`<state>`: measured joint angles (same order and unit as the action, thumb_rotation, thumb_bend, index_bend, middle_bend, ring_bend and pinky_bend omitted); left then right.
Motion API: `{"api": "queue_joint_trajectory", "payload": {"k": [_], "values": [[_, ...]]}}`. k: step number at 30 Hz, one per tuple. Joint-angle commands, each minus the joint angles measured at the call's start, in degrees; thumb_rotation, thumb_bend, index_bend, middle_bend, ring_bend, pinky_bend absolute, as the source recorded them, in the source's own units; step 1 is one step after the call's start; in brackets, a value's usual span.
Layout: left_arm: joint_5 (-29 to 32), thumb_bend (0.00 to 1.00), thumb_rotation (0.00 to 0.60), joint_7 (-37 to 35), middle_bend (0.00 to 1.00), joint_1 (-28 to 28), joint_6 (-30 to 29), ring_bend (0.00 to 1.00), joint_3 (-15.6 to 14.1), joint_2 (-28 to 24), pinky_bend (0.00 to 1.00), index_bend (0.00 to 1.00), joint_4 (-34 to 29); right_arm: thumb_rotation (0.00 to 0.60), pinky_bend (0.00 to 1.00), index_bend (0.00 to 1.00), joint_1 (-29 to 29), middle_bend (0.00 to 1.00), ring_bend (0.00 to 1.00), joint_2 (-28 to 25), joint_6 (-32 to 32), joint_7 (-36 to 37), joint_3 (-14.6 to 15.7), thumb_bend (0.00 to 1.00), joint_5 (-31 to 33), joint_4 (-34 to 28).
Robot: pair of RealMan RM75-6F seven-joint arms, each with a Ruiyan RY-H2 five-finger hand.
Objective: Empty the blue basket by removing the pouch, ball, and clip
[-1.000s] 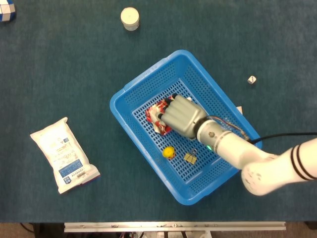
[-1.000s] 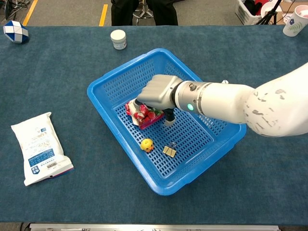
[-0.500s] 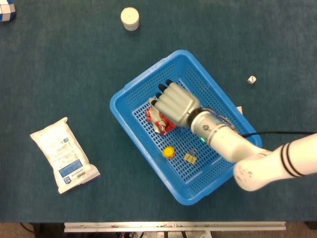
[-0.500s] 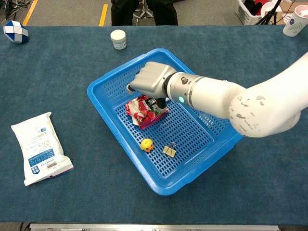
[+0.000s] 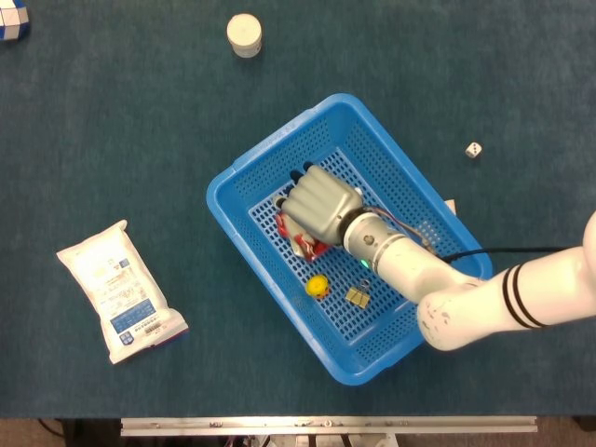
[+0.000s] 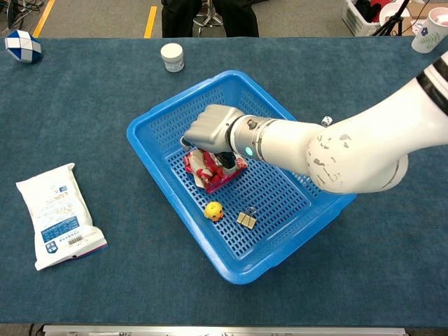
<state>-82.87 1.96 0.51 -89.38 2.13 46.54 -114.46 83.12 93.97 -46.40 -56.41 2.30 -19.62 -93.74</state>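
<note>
The blue basket stands mid-table. On its floor lies a red pouch, with a yellow ball and a gold binder clip in front of it. My right hand is down inside the basket, covering most of the pouch. Its fingers curve over the pouch's far edge and the thumb lies on top. Whether the grip is closed is hidden by the hand's back. My left hand is outside both views.
A white snack packet lies on the table left of the basket. A white jar stands behind the basket, a small die to its right, a blue-and-white puzzle at the far-left corner.
My right hand lifted off the pouch toward the basket's far side, then came down on it again, further left. The pouch, ball and clip stayed on the basket floor.
</note>
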Motion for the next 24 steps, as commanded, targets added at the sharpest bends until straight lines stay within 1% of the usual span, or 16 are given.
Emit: {"api": "queue_joint_trajectory", "payload": {"k": [1,4,6,9,12,24], "values": [[0.03,0.00,0.600,0.01,0.00,-0.25,0.35,0.00,0.10,0.12,0.00,0.06,-0.01,0.590,0.22,0.18,0.42,0.32,0.16,-1.42,0.48,0.48,0.80,0.19,-0.17,-1.76],[-0.07,0.00,0.600,-0.15,0.00,-0.64,0.85,0.00,0.23,0.10,0.00,0.06,-0.04,0.566,0.22,0.16,0.42,0.32,0.16,-1.79,0.01,0.93,1.46,0.16,-0.77,-2.52],[-0.11,0.00,0.600,-0.43,0.00,-0.81,1.04,0.00,0.32,0.02,0.00,0.06,-0.04,0.544,0.22,0.15,0.27,0.31,0.16,-1.61,-1.02,0.97,1.94,0.09,-1.76,-2.49],[-0.13,0.00,0.600,-0.87,0.00,-0.91,1.30,0.00,0.30,-0.23,0.00,0.06,-0.04,0.517,0.22,0.14,-0.09,0.31,0.16,-1.39,-2.34,1.31,2.21,0.03,-2.74,-2.63],[-0.16,0.00,0.600,-1.51,0.00,-0.89,1.45,0.00,0.22,-0.44,0.00,0.06,-0.09,0.502,0.22,0.14,-0.39,0.31,0.16,-1.36,-3.76,1.18,2.54,0.02,-4.23,-3.15],[-0.69,0.00,0.600,-2.89,0.00,-0.40,1.42,0.00,-0.41,-0.64,0.00,0.06,-0.03,0.501,0.22,0.14,-1.62,0.31,0.15,0.93,-7.37,-1.36,4.37,0.02,-6.85,-2.96]]}}
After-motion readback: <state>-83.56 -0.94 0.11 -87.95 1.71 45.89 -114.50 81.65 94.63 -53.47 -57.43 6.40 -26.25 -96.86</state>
